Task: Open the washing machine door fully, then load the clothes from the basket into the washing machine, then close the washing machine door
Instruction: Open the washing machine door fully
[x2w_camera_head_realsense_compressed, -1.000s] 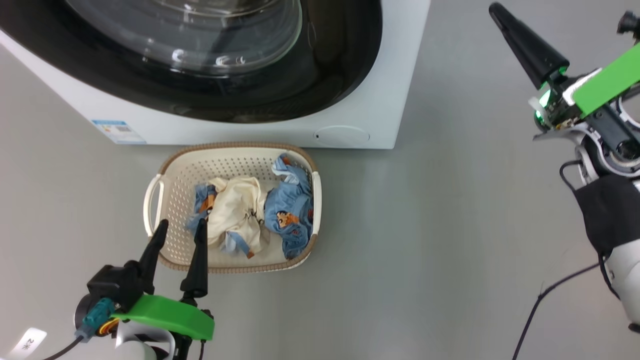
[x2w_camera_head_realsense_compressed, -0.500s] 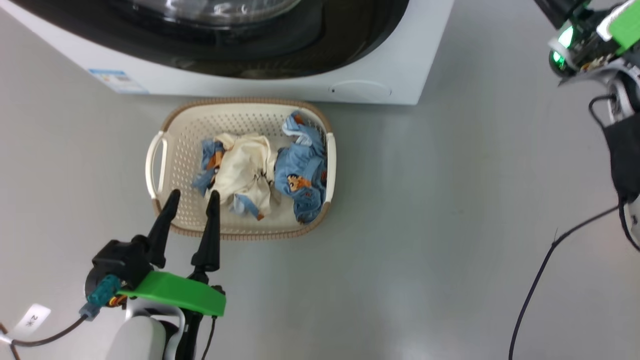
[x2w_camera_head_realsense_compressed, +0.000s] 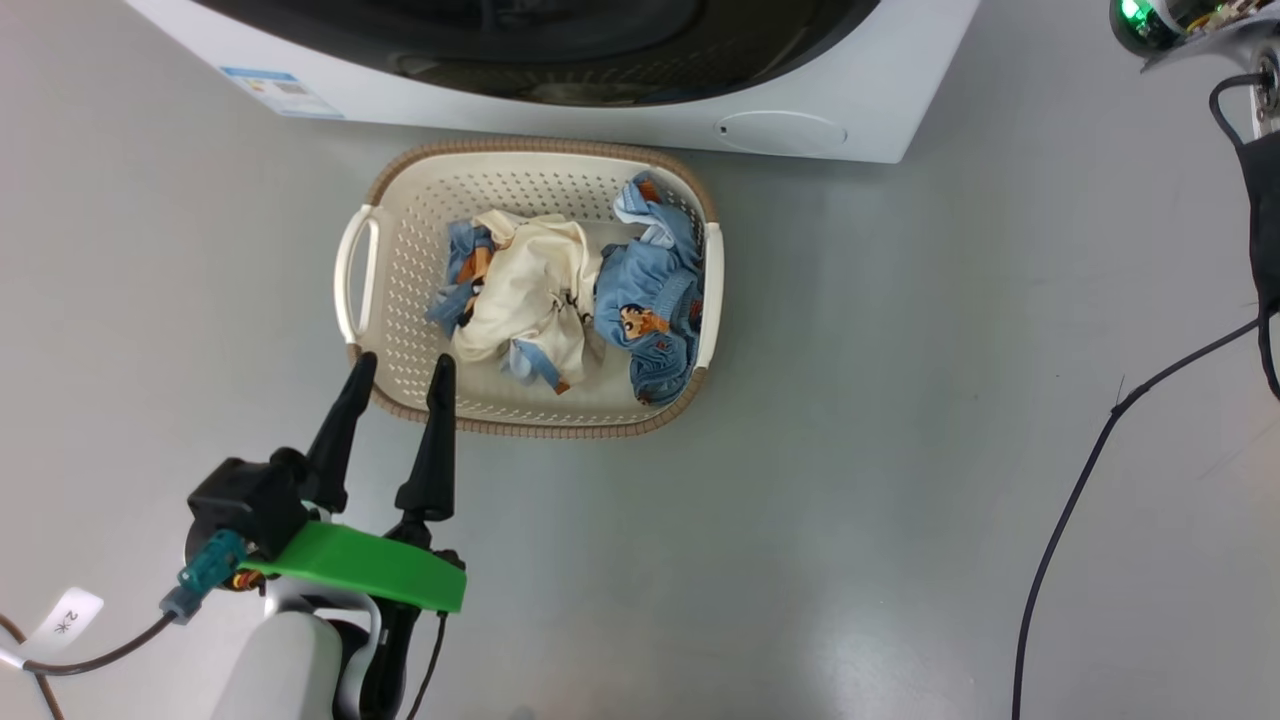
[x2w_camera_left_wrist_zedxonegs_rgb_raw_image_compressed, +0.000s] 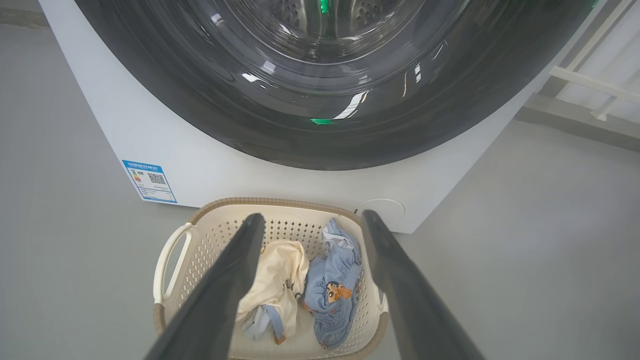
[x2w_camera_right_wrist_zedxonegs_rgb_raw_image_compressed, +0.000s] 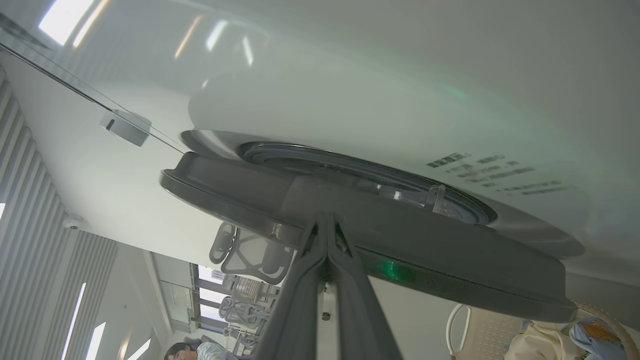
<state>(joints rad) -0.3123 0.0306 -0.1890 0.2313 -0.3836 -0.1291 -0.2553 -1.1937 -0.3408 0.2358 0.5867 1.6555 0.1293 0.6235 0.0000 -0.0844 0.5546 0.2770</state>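
The left gripper, fingers spread and empty, hovers at the near rim of the cream basket holding the clothes, before the white washing machine. The right gripper, pinched shut, has its tips at the washing machine door rim.

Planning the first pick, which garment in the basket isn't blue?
The cream-yellow garment, bunched in the middle of the basket; the light blue garments flank it.

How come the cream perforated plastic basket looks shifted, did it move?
No. The basket still sits just before the white washing machine, left of its round flap; the whole view shifted, so the camera moved.
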